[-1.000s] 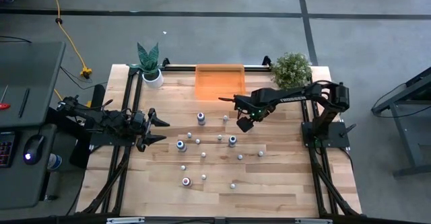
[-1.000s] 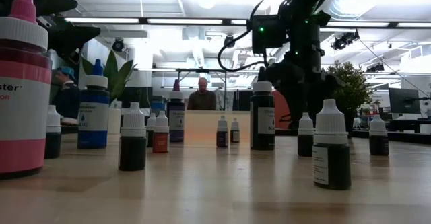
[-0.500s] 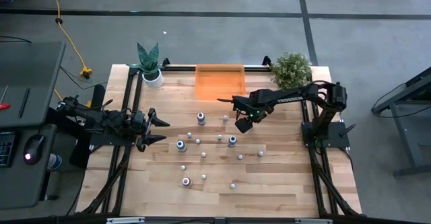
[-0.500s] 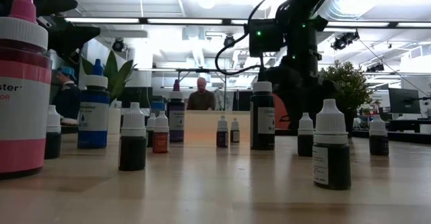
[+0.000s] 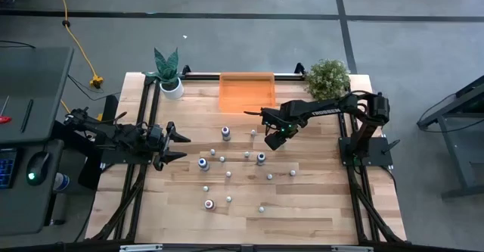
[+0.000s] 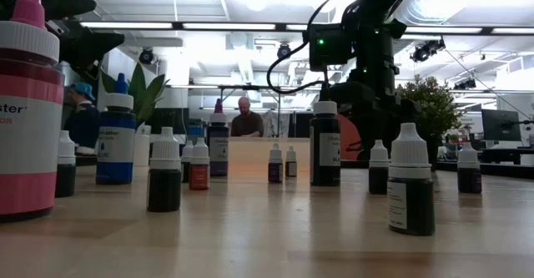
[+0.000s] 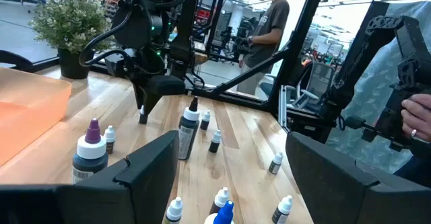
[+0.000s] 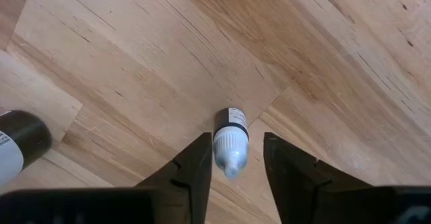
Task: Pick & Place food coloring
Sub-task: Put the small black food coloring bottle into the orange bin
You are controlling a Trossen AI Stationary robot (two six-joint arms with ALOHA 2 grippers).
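Between the spread fingers of the right claw [image 8: 234, 158], poised above the pale wooden worktop [image 8: 323, 62], stands a tiny dark-bodied dropper bottle with a whitish cap [image 8: 230, 143], upright on the boards, long axis vertical and nozzle pointing up at the wrist camera. Judging from the narrow gaps, a slightly off-centre descent could let one finger clip the cap and tip the bottle over, or a squeeze on the tapered cap could make it slip out. The translucent orange bin [image 5: 246, 91] sits near the far edge; the left claw [image 5: 175, 145], also spread, waits at the left side.
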